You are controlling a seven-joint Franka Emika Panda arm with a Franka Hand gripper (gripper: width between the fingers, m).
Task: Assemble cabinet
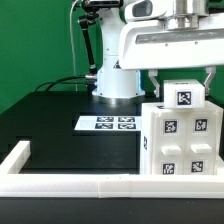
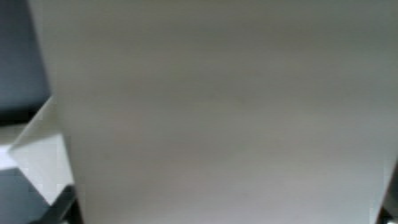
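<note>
The cabinet [image 1: 182, 140] is a white box with black-and-white tags, standing at the exterior view's right on the black table. A narrower tagged white block [image 1: 185, 97] sits on top of it. My gripper [image 1: 185, 82] comes down from above onto that upper block. In the wrist view a blurred white face of the upper block [image 2: 222, 100] fills nearly the whole picture, lying between the jaws. Both dark fingers show, at the lower edges and against the white face.
The marker board [image 1: 108, 124] lies flat mid-table behind the cabinet. A long white border rail [image 1: 80, 186] runs along the front, with a corner piece [image 1: 18, 158] at the exterior view's left. The robot's white base [image 1: 118, 80] stands at the back.
</note>
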